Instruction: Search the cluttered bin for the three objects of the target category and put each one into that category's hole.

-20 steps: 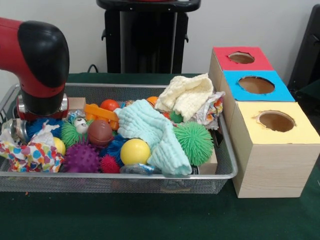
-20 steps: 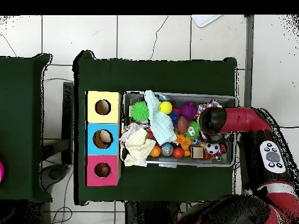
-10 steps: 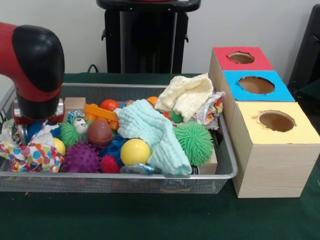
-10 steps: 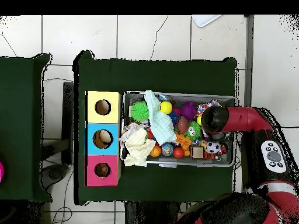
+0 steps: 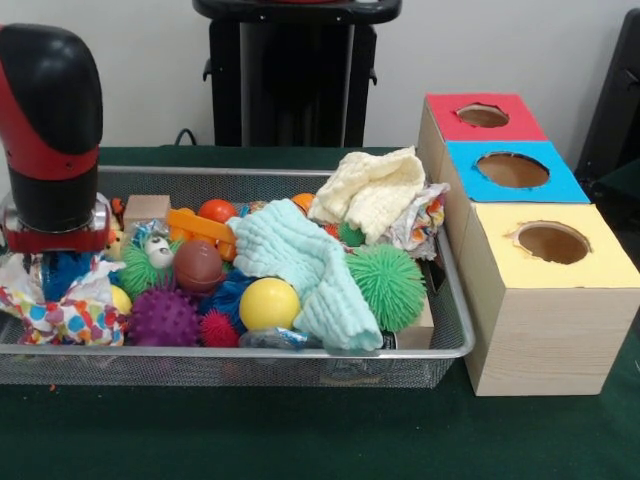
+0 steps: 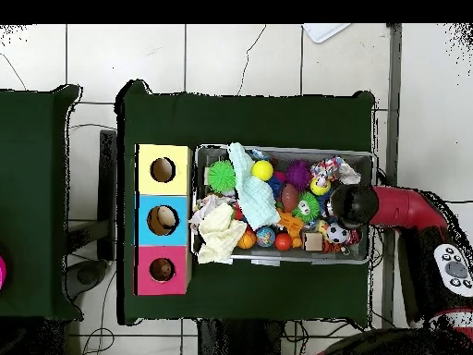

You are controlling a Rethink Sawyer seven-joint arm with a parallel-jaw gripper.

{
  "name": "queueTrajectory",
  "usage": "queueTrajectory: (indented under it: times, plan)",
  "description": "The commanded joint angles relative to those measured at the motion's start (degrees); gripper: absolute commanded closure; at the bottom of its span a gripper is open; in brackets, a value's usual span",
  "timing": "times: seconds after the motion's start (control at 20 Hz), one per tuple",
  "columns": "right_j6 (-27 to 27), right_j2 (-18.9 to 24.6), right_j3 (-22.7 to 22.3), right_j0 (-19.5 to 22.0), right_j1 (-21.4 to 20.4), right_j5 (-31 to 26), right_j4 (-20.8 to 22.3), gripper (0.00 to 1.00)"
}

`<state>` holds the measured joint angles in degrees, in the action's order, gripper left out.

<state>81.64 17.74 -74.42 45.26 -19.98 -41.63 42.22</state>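
1. Hanging over the left end of the wire bin [image 5: 250, 352] in the front view, the red and black arm [image 5: 48, 120] is seen with its wrist low among the clutter.
2. The gripper [image 5: 55, 262] is sunk behind a patterned cloth [image 5: 62, 310]; whether its jaws are wide, narrow or holding anything cannot be told.
3. In the overhead view the arm's black end [image 6: 352, 205] is found at the 3 o'clock end of the bin [image 6: 277, 260], just beside a black-and-white ball [image 6: 336, 234].
4. A yellow ball [image 5: 268, 302] is placed near the bin's front rim, touching a pale green cloth [image 5: 300, 265] at its 3 o'clock side.
5. A green spiky ball [image 5: 388, 285] is seen at 3 o'clock of that cloth, and a purple spiky ball [image 5: 163, 316] at 9 o'clock of the yellow ball.
6. A brown ball [image 5: 199, 265] is set at 12 o'clock of the purple one.
7. A cream cloth [image 5: 372, 190] is heaped at the bin's far right corner.
8. Three boxes are lined up to the right of the bin: a red-topped box [image 5: 478, 117], a blue-topped box [image 5: 512, 170] and a yellow-topped box [image 5: 550, 245], each with a round hole.
9. From above, something pale is seen inside the blue box's hole [image 6: 163, 220].
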Motion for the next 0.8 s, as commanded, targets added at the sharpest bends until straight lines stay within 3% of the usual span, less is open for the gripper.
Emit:
queueTrajectory:
  times: [0.05,0.25,0.3,0.35,0.65,0.8]
  plan:
    - [16.39,4.51,-4.64,1.14,6.39,32.07,-1.9,1.0]
    - [19.28,6.0,-8.23,3.36,5.45,37.26,-7.62,1.0]
    - [20.37,4.08,-12.98,4.96,6.37,43.42,-6.64,1.0]
    - [19.92,4.83,-14.08,5.81,6.38,44.24,-7.37,1.0]
    - [17.35,6.5,-16.4,7.37,7.03,35.44,-15.57,1.0]
    - [13.78,6.4,-16.44,7.17,7.13,32.39,-17.58,1.0]
